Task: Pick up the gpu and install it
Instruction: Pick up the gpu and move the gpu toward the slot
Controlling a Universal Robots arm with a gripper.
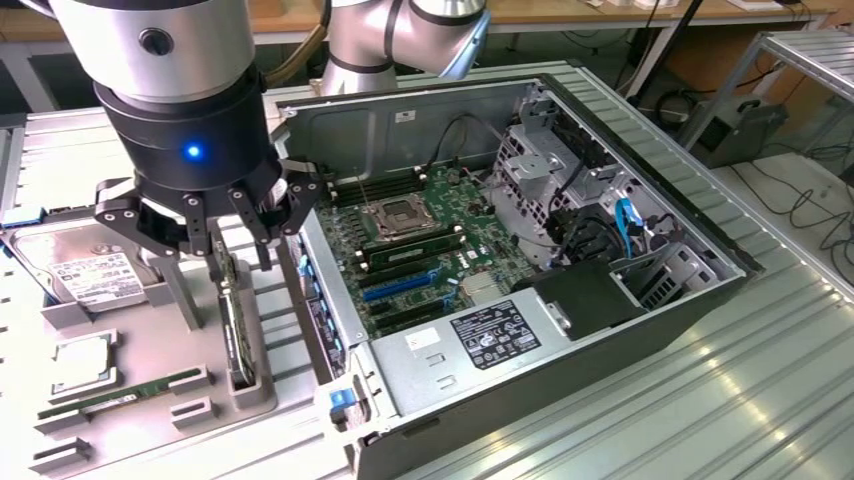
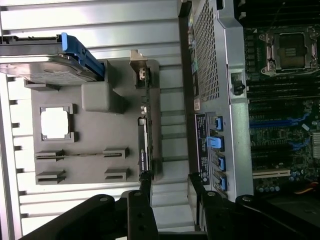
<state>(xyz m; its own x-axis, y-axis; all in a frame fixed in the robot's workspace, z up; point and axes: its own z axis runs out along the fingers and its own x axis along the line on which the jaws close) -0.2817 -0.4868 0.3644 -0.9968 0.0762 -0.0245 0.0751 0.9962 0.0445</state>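
Tool hovering over the gpu, lining up the pick

The tool [image 1: 227, 245] is hanging part open and empty above the gpu [image 1: 240, 330], which is standing on edge in the grey tray [image 1: 147, 345] beside the computer case [image 1: 627, 330]. It is likely needing to centre so both fingers are straddling the thin card squarely.

Exterior view: hand [image 1: 238, 262] covers the far end of the gpu [image 1: 238, 335]. Hard drive [image 1: 80, 275] is clipped at the exterior view's left, computer case [image 1: 667, 330] clipped at the bottom edge. PSU label [image 1: 494, 332] text is too small to read. Wrist view: hard drive [image 2: 45, 67] is cut by the frame edge.
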